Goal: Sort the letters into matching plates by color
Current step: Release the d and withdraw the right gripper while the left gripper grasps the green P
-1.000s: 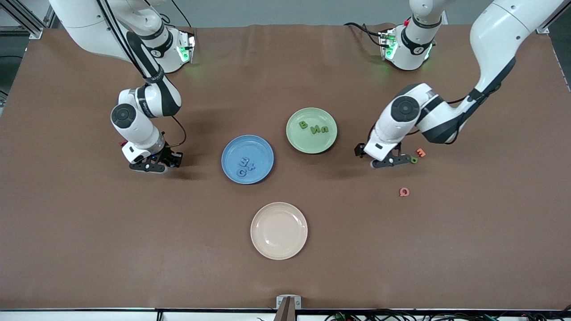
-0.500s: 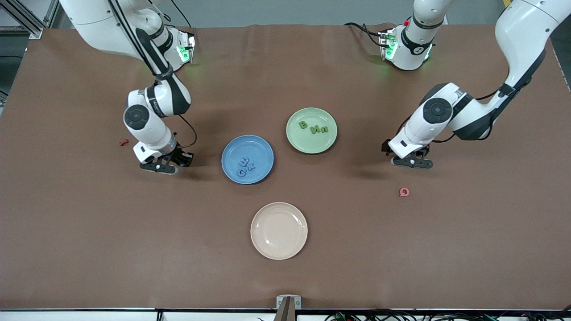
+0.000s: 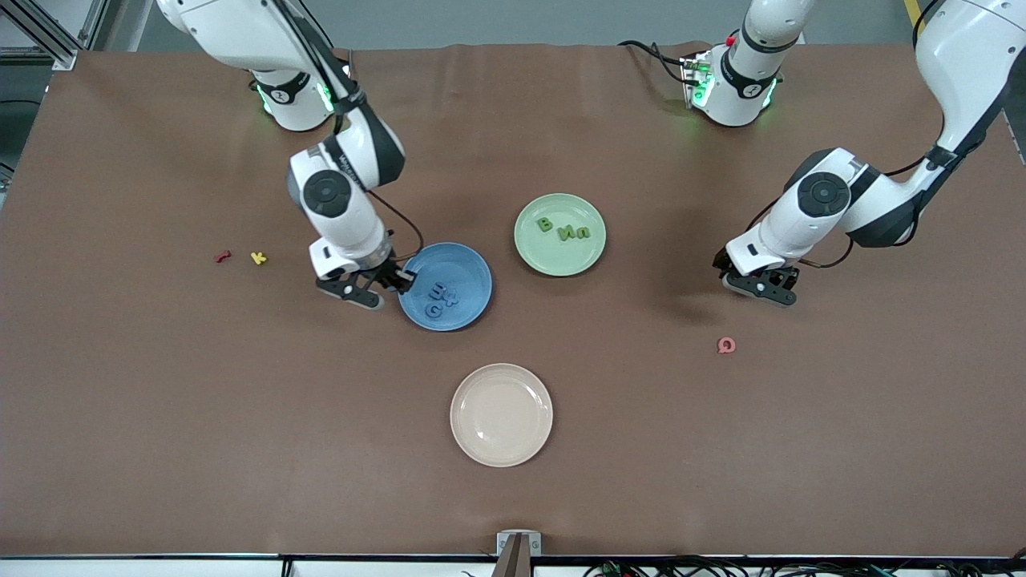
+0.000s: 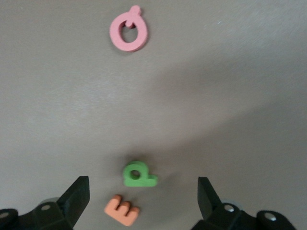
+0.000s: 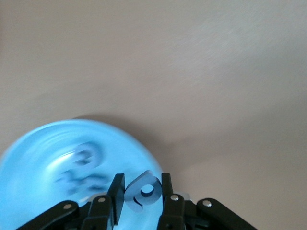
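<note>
My right gripper (image 3: 383, 287) is shut on a blue letter (image 5: 142, 191) and holds it over the rim of the blue plate (image 3: 433, 260). Three blue letters (image 3: 439, 298) lie in that plate, which also shows in the right wrist view (image 5: 43, 158). The pale green plate (image 3: 561, 258) holds three green letters (image 3: 567, 231). My left gripper (image 3: 761, 287) is open and low over the table toward the left arm's end. In the left wrist view a green letter (image 4: 139, 175) lies on the table between its open fingers (image 4: 79, 194). That letter is hidden in the front view.
An orange letter (image 4: 122, 210) lies beside the green one. A pink letter (image 3: 725, 345) lies nearer the front camera than my left gripper. A red letter (image 3: 222, 256) and a yellow letter (image 3: 257, 258) lie toward the right arm's end. A beige plate (image 3: 501, 414) sits nearest the camera.
My right gripper moved from the right arm's end to the blue plate's rim with the blue letter. My left gripper moved toward its own end, over the green and orange letters.
</note>
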Controlling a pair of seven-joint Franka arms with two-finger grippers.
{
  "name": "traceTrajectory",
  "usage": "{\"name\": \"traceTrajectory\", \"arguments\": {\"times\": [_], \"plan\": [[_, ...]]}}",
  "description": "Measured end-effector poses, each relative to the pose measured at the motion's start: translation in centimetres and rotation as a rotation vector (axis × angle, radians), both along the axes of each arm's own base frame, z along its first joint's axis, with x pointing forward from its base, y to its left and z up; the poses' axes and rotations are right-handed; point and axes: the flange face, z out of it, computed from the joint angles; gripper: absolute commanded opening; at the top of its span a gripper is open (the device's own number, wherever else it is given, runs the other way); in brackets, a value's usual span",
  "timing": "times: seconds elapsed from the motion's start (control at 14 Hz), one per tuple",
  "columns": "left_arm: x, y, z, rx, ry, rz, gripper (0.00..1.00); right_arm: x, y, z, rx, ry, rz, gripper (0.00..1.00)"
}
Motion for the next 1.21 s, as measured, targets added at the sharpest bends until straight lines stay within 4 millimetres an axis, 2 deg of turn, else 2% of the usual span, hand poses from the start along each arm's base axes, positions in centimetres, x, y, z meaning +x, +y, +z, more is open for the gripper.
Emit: {"name": "traceTrajectory", "arguments": {"times": [0.07,0.14,0.29,0.5,0.71,0.93,1.07,1.21], "plan": [[-0.1,0.8,-0.4,-0.008,0.002,-0.014,0.99,-0.4,1.4,0.6,0.003,0.000,-0.012,0.99],[-0.2,1.4,-0.8,-0.019,0.008,-0.021,0.99,-0.7,2.3,0.8,0.001,0.005,-0.017,1.00],[-0.4,2.2,-1.8,-0.043,0.021,-0.019,0.99,-1.1,2.8,0.8,-0.004,0.012,-0.018,1.00],[-0.5,1.7,-2.4,-0.092,0.021,-0.018,0.99,-0.8,2.6,0.9,-0.004,0.010,-0.022,1.00],[-0.5,1.8,-2.7,-0.097,0.011,-0.028,0.92,0.5,1.6,1.8,-0.026,0.032,-0.009,1.00],[-0.6,2.4,-3.3,-0.082,0.006,-0.043,0.81,4.0,-2.6,4.0,-0.060,0.095,0.075,1.00],[-0.7,2.6,-3.6,-0.083,0.008,-0.042,0.70,6.5,-7.0,5.6,-0.068,0.134,0.147,1.00],[-0.6,2.4,-3.5,-0.084,0.005,-0.046,0.60,8.4,-11.7,8.1,-0.069,0.187,0.207,1.00]]}}
